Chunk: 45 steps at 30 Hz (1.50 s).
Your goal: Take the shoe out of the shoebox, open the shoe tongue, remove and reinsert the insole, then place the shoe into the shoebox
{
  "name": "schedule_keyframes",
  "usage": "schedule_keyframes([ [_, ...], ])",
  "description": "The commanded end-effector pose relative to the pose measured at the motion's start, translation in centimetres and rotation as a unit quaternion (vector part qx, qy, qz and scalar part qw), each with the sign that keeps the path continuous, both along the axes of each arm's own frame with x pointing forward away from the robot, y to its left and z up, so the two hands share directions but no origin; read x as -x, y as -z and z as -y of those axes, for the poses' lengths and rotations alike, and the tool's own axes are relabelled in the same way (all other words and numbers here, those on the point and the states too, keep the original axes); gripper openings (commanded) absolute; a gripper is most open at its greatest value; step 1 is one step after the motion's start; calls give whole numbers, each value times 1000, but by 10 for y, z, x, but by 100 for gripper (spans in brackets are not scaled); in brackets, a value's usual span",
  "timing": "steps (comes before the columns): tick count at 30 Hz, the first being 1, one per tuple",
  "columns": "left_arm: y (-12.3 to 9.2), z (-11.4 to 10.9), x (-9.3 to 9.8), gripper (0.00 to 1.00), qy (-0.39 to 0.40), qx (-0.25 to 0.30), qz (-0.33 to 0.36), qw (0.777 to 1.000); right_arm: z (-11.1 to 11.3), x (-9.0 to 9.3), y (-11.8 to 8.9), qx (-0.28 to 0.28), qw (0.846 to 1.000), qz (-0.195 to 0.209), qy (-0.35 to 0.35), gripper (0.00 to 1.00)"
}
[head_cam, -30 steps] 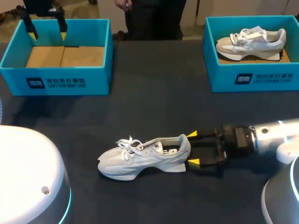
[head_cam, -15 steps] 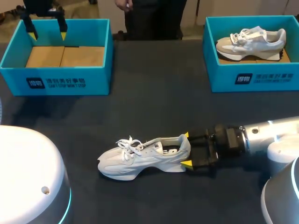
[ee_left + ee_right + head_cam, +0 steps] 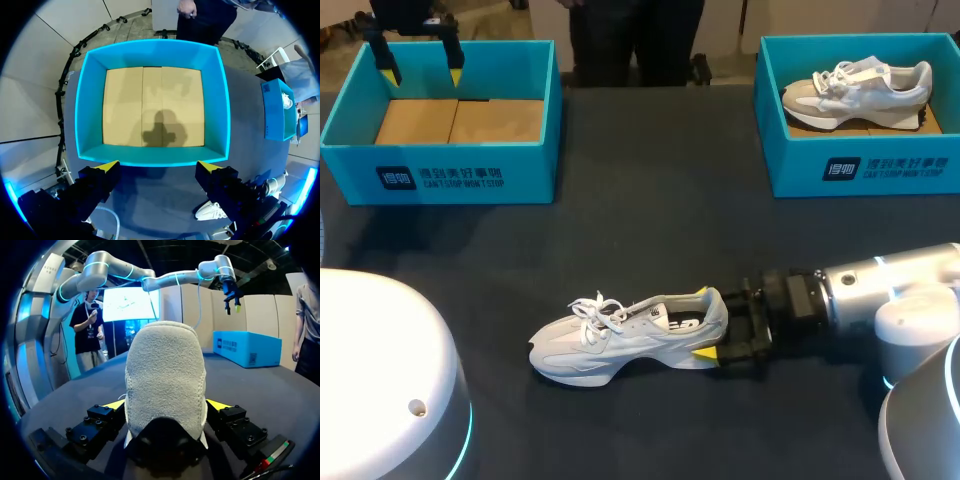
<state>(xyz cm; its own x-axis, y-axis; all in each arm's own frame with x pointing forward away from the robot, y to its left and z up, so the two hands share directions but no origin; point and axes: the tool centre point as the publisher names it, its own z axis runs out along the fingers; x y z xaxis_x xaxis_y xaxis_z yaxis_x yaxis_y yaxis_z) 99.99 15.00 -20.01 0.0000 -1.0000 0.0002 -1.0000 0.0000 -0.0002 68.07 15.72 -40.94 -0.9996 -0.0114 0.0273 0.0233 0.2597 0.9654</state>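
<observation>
Heel of the shoe (image 3: pixel 620 345) now between the spread fingers of my right gripper (image 3: pixel 702 323).
Since a second ago that gripper slid left to flank the heel; the shoe lies unmoved at the table's (image 3: pixel 650 230) near middle, toe left. My left gripper (image 3: pixel 420 62) hangs spread, empty, over the far-left shoebox (image 3: pixel 440 178).

Left open-top teal cardboard box (image 3: pixel 520 160): front wall carries a dark-blue logo square (image 3: pixel 396 178) plus two lines of dark lettering (image 3: pixel 468 178), too small to read reliably. Right teal cardboard box (image 3: pixel 790 170): same print on its front wall. Unboxed white mesh sneaker (image 3: pixel 620 345): white marks on the dark insole (image 3: pixel 685 322), illegible. Its tongue tag shows a small black logo.
</observation>
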Motion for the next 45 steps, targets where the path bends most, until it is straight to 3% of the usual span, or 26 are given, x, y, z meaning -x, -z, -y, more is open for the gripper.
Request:
schedule_keyframes([
  [1, 0, 0, 0, 100, 0, 0, 0, 1000, -7, 0, 2, 3, 1000, 0, -1, 100],
  [28, 0, 0, 0, 100, 0, 0, 0, 1000, -14, 1, 9, 5, 1000, -3, -6, 100],
  [29, 0, 0, 0, 100, 0, 0, 0, 1000, -14, 2, 9, 5, 1000, -3, -6, 95],
  [33, 0, 0, 0, 100, 0, 0, 0, 1000, -15, 2, 9, 4, 1000, -1, -6, 28],
  [34, 0, 0, 0, 100, 0, 0, 0, 1000, -16, 2, 9, 4, 1000, 0, -6, 0],
  [45, 0, 0, 0, 100, 0, 0, 0, 1000, -15, -1, 7, 4, 1000, 10, 16, 0],
])
